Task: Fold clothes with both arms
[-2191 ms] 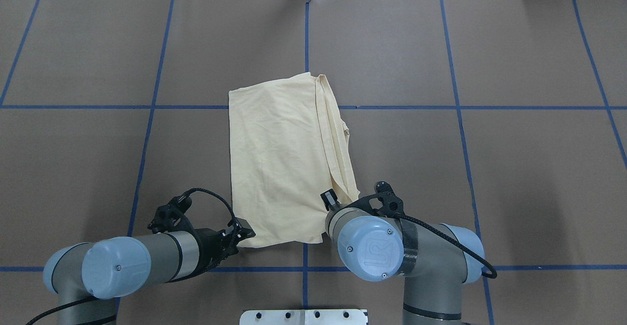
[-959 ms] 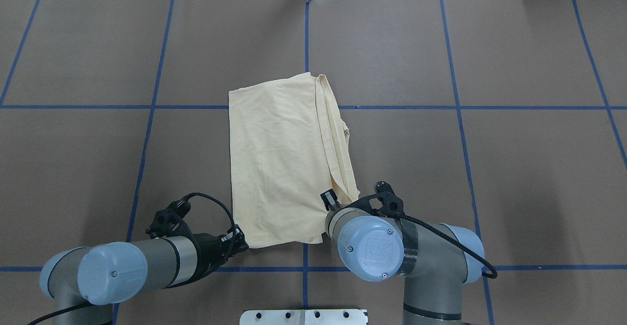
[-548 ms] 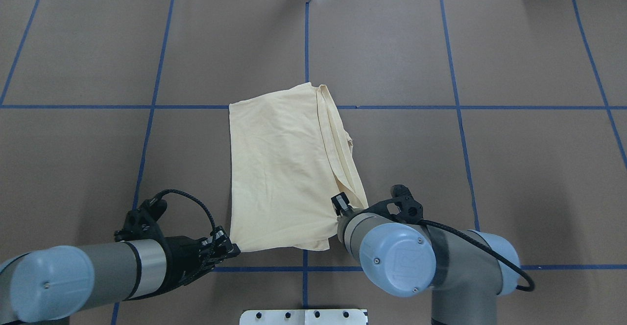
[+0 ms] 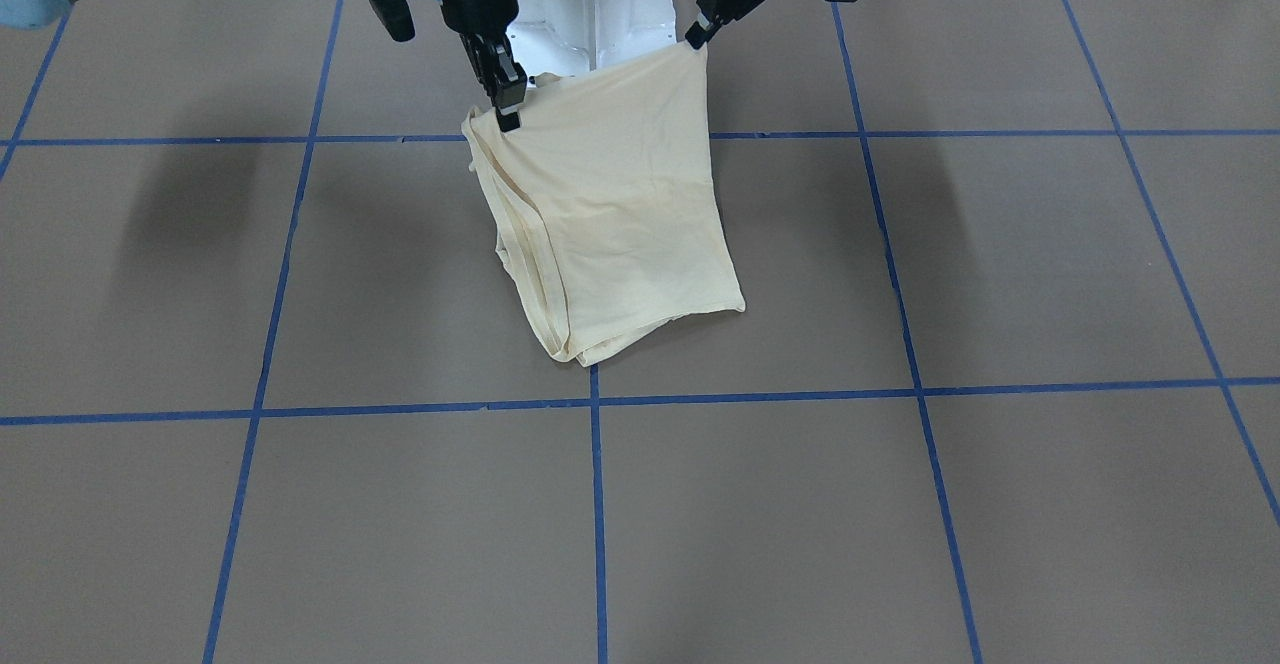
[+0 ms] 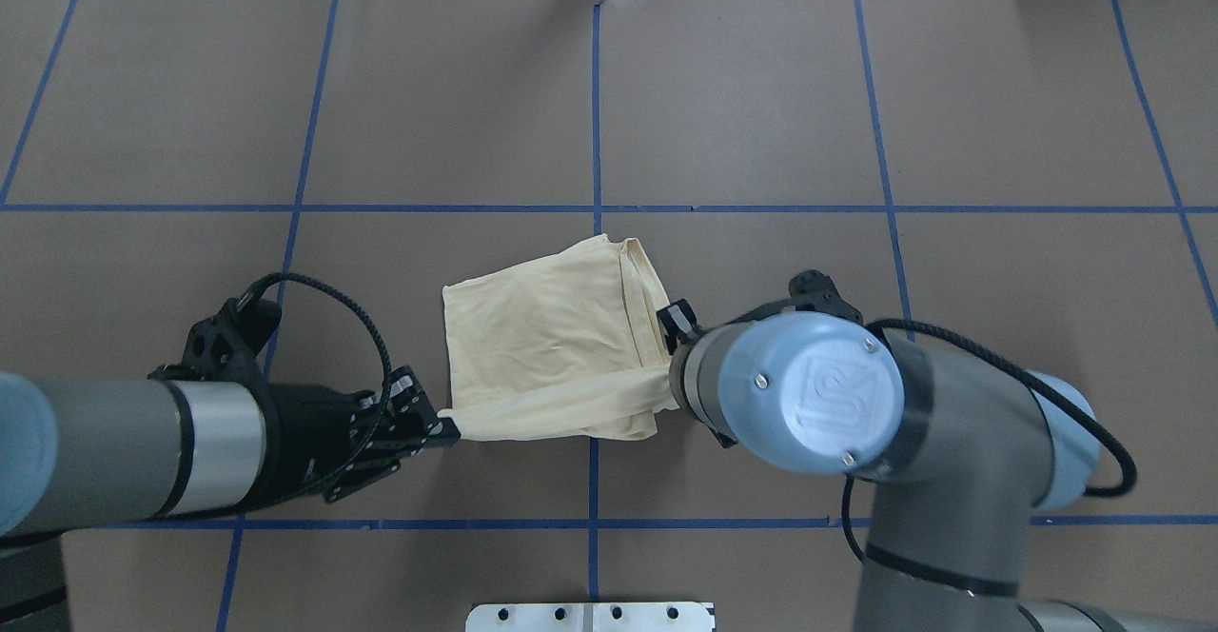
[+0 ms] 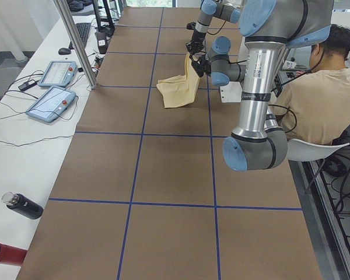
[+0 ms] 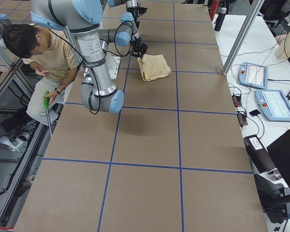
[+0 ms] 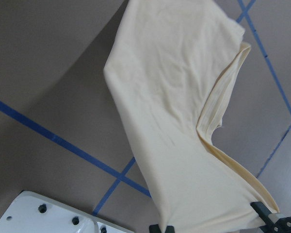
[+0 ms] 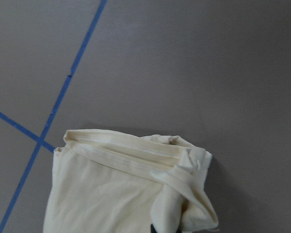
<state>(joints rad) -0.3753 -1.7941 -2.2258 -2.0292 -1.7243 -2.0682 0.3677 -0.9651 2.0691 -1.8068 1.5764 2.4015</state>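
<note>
surface (image 5: 761,89): brown, gridded with blue tape lines (image 5: 885,208).

left arm (image 5: 114,451): bent and raised high over the surface, pointing toward the centre. right arm (image 5: 913,480): bent high near the middle, wrist above the shirt's right edge.

person (image 6: 318,87): seated beside the robot's base, seen in both side views.

shirt (image 5: 542,327): cream-yellow, folded into one long panel, plain side up, with layered edges along the robot's right side. its near edge hung stretched between the two end effectors, clear of the surface. its far end rested on the surface, just short of a tape crossing in the front-facing view.

left end effector (image 4: 695,39): jaws closed on the shirt's near left corner.

right end effector (image 4: 508,116): jaws closed on the near right corner, pinching the bunched layers there.
</note>
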